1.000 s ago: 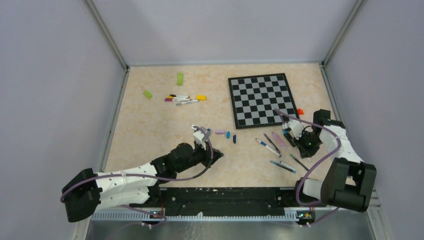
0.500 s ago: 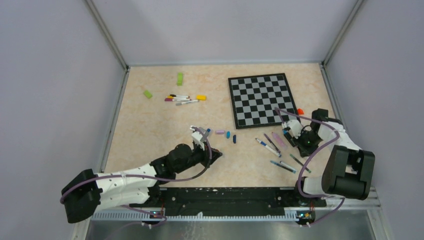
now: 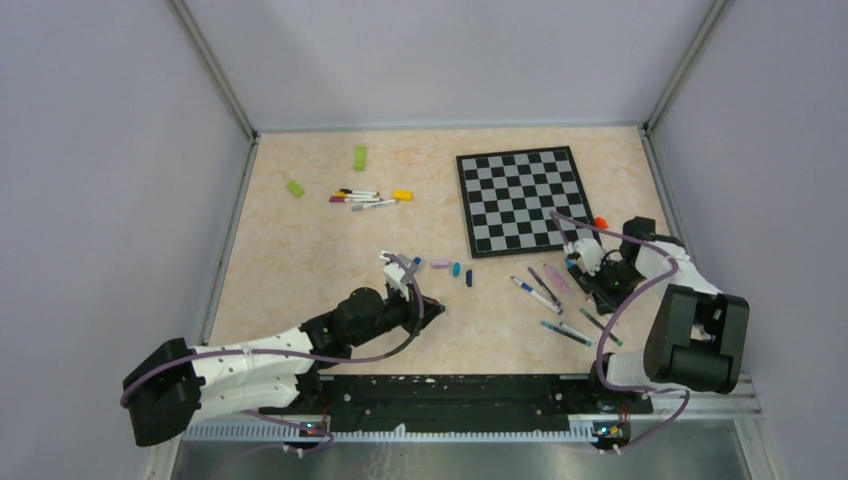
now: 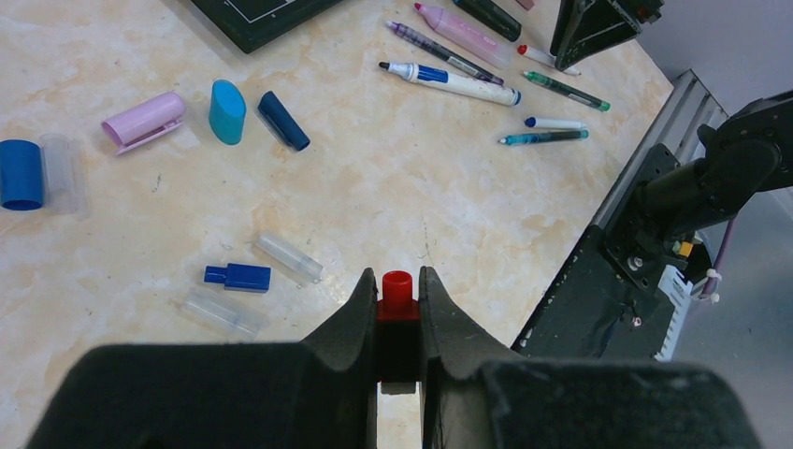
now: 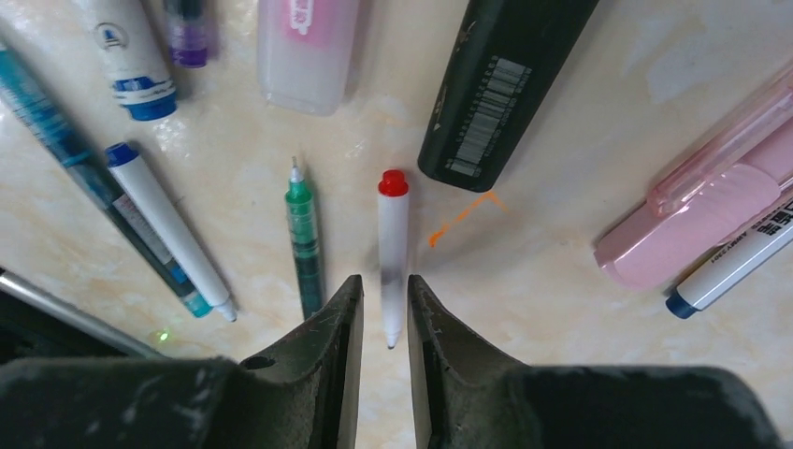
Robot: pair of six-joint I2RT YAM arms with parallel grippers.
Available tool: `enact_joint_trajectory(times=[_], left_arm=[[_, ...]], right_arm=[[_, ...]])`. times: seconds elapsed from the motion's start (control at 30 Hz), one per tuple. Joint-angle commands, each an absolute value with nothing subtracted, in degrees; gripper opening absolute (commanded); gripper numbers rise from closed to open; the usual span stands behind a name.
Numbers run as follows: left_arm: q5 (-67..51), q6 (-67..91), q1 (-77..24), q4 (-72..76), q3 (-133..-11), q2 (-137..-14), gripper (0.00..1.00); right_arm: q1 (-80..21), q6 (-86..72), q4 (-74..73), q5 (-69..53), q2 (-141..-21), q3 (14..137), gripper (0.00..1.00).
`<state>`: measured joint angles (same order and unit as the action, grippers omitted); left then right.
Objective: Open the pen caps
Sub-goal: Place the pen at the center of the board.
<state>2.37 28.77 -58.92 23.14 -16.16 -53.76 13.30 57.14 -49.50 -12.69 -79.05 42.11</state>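
Left wrist view | left gripper (image 4: 397,281) clamped on a red cap (image 4: 396,294) | right gripper (image 5: 382,288) jaws slightly apart, astride a white pen (image 5: 393,243) lying on the table (image 5: 524,318) beside a green pen (image 5: 303,245) | we judge caps light, stiff, slick; pinch squarely across the sides; pens mid-barrel

The red cap (image 4: 396,286) shows only its top, the rest sunk between the left gripper's (image 4: 397,279) fingers (image 4: 353,323) — and in the right wrist view the black marker (image 5: 496,84) runs off the top edge, the pink highlighter (image 5: 715,220) off the right edge
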Motion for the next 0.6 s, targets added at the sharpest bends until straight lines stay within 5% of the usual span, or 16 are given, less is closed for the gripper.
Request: enact_joint_trajectory(times=[0.0,0.37,0.57], left_arm=[[1.04,29.38,-58.71,26.17,-16.40,-54.15,0.00],[-1.69,34.14,-58.75,25.03,-21.05,-61.67,0.00],[4.83,41.16,-58.79,7.87,-33.26,-72.99,0.00]], right_arm=[[13.89,56.56,-53.72,-16.79,-74.69,47.21,0.23],[13.40,52.38,-61.29,-39.03,-65.58,55.83,0.26],[12.39,36.46,-47.29,-62.19,-61.68,52.93,0.29]])
